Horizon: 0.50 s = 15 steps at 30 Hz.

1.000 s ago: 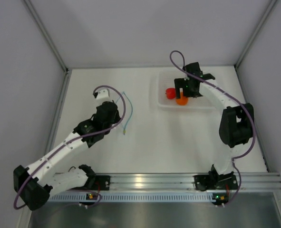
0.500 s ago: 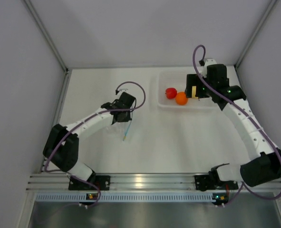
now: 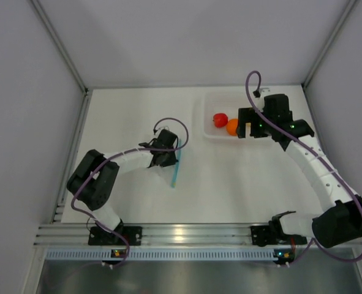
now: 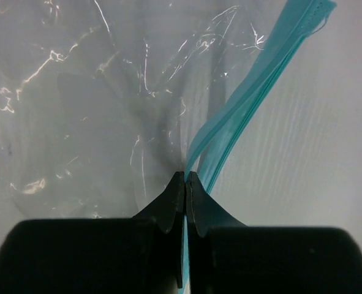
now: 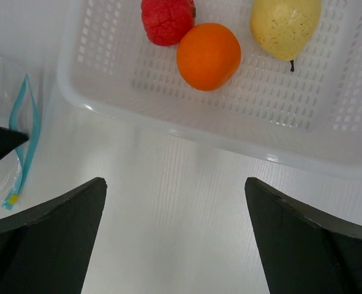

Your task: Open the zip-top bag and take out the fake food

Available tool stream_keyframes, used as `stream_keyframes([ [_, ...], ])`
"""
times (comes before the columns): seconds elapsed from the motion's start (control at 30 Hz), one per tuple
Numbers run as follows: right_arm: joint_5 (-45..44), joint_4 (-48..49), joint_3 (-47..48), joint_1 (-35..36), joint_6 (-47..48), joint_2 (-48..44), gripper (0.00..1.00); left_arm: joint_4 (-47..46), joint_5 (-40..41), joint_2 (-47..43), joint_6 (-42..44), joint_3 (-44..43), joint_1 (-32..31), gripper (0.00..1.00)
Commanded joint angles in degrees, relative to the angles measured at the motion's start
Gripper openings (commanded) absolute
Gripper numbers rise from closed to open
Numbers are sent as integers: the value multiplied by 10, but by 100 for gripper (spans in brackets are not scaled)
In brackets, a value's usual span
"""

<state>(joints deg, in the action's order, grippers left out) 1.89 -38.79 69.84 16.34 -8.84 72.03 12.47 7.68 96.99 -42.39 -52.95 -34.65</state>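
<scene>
The zip-top bag (image 4: 95,92) lies crinkled and clear on the table, its light blue zip strip (image 4: 260,79) running to the upper right. My left gripper (image 4: 185,176) is shut on that strip; in the top view it (image 3: 167,159) sits at mid-table with the strip (image 3: 176,170) beside it. The red fruit (image 5: 167,18), orange fruit (image 5: 208,55) and yellow pear (image 5: 285,24) lie in a white perforated tray (image 5: 168,116). My right gripper (image 5: 174,180) is open and empty above the table just in front of the tray. No fruit shows inside the bag.
The tray (image 3: 206,131) stands at the back right of the table. Grey walls enclose the table on three sides. A metal rail (image 3: 187,233) with both arm bases runs along the near edge.
My left gripper has moved right and nearer with the bag's strip in it. My right gripper has risen, and the pear now lies in the tray.
</scene>
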Motion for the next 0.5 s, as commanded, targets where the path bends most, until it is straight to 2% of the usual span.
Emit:
stream_keyframes([
  [0.0, 7, 27, -2, 3, -3, -22, 97, -32, 40, -21, -43, 39, -1, 0],
  [0.07, 7, 28, -2, 3, -2, -23, 97, -36, 58, -54, -31, 48, -1, 0],
  [0.2, 10, 29, -5, 5, -3, -29, 97, -36, 46, -101, 0, 60, 14, 1],
  [0.47, 9, 32, -11, 9, -3, -34, 98, -37, 37, -173, 19, 83, 41, 46],
])
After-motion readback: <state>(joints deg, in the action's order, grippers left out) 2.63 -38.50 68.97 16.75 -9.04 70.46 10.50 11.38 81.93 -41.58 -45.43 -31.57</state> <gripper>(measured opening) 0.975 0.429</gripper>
